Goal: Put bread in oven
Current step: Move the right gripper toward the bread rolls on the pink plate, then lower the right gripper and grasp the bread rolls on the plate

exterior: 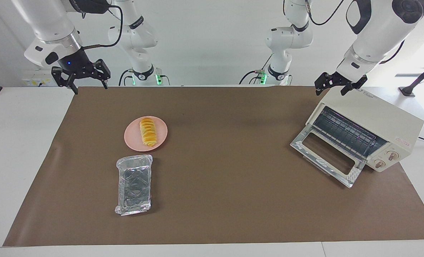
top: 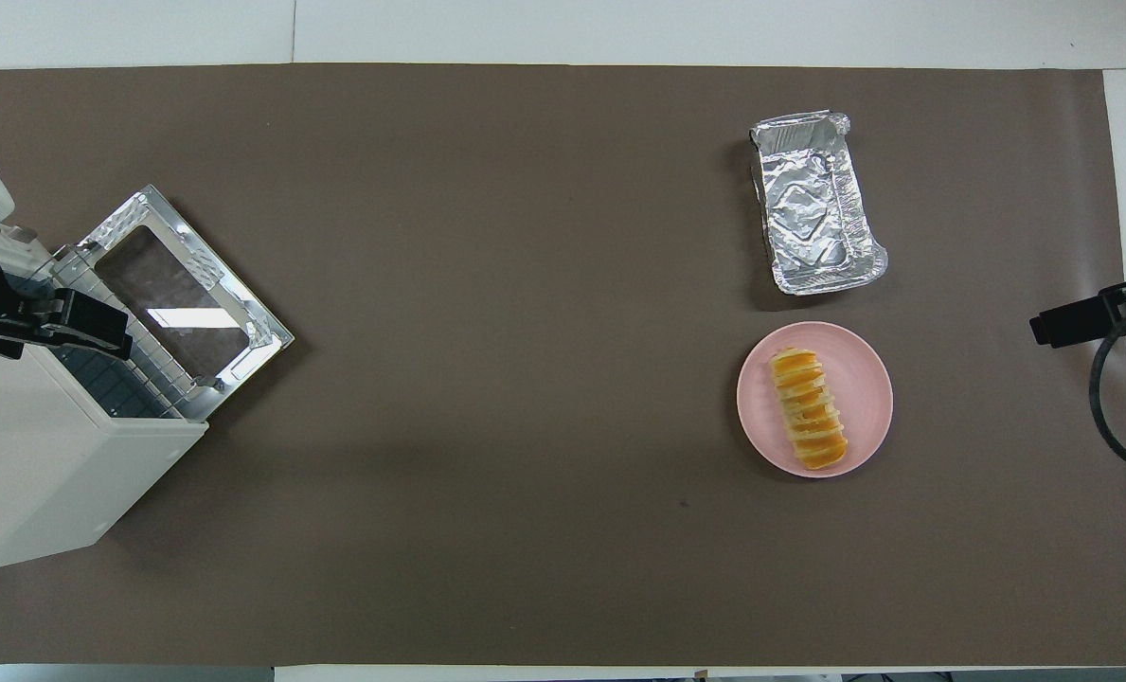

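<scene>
bread still on its plate, oven door down and waiting

a brown paper mat (exterior: 212,200) covers the white table, with a pale wall at the robots' end. on it, the bread (exterior: 148,132), a short yellow-orange loaf with ridges across its top, lies on a round pink plate (exterior: 132,140) toward the right arm's end of the table. a crinkled foil tray (exterior: 134,185) sits just beside the plate, farther from the robots. the cream toaster oven (exterior: 372,114) stands toward the left arm's end, turned at an angle, its glass door (exterior: 326,159) dropped flat on the mat and the wire rack (exterior: 345,131) showing.

your right gripper (exterior: 80,77) hangs over the mat's right-hand end, jaws spread and empty. your left gripper (exterior: 339,84) hangs over the oven's top edge, jaws also apart, holding nothing.

nothing of the task looks done yet, so the step in hand is likely the pick. bring the right gripper down over the loaf's middle and close across its short width. lift straight up, clear of the plate rim. the oven mouth is skewed, so line the loaf up with the rack before you go in.

hard to judge: the oven's interior depth is hidden, and in the overhead view both grippers are cut off at the frame's edges.
</scene>
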Available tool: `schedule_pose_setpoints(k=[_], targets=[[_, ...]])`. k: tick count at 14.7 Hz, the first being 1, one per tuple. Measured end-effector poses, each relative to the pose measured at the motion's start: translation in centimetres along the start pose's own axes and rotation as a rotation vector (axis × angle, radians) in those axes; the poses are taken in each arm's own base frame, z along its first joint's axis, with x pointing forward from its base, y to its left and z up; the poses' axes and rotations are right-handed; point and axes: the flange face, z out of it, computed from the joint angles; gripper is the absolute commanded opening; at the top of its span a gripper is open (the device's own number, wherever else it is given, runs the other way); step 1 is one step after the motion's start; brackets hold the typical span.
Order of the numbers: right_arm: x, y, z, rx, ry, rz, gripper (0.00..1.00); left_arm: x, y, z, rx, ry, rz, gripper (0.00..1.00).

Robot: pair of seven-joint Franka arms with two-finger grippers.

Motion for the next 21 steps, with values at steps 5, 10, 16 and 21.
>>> schedule_pose_setpoints(k=[5, 10, 16, 21], targets=[[0.0, 0.0, 0.0, 0.000, 0.000, 0.000, 1.00, 0.0, 0.0, 0.0, 0.000, 0.000, 0.000, 1.00], [0.0, -0.3, 0.9, 0.005, -0.020, -0.006, 1.00, 0.0, 0.0, 0.0, 0.000, 0.000, 0.000, 1.00], [-0.5, -4.4, 7.0, -0.007, -0.029, -0.076, 1.00, 0.0, 0.0, 0.0, 0.000, 0.000, 0.000, 1.00], [-0.1, -7.9, 15.7, -0.019, -0.029, -0.145, 1.00, 0.0, 0.0, 0.0, 0.000, 0.000, 0.000, 1.00]])
